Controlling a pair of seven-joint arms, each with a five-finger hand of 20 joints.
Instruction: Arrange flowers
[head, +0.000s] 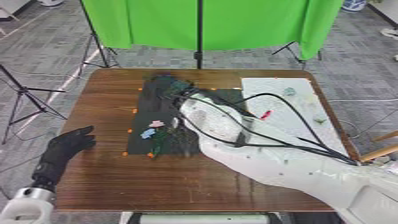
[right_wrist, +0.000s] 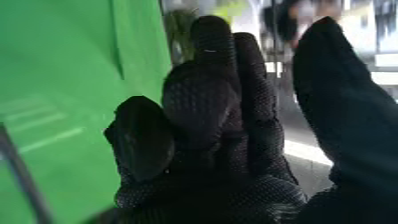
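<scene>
Take the table (head: 115, 187) as a clock face, with twelve o'clock at its far edge. The right arm (head: 289, 160) comes in from five o'clock and lies across the black mat (head: 158, 110), so that the right hand (head: 169, 87) is near eleven o'clock, at the far end of this mat. In the right wrist view, the right hand (right_wrist: 222, 187) is rather open: the thumb (right_wrist: 324, 75) stands upright and well apart from the fingers, some fingers are nearly straight, and others are gently bent. In the gap between thumb and fingers there is nothing gripped; if the fingertips touch something, I cannot tell. The left hand (head: 66, 149) is between eight and nine o'clock, relaxed and open, with its fingers pointing to about one o'clock, and it holds nothing. The pink flower (head: 157, 123) and the light blue flower (head: 147, 133) lie close together on the mat, toward nine o'clock from the middle, with green stems (head: 157, 146) pointing to six o'clock. On the white board (head: 306, 105) there is a pale bluish-green flower (head: 290, 91) toward one o'clock, and a small green piece (head: 320, 121) near three o'clock.
</scene>
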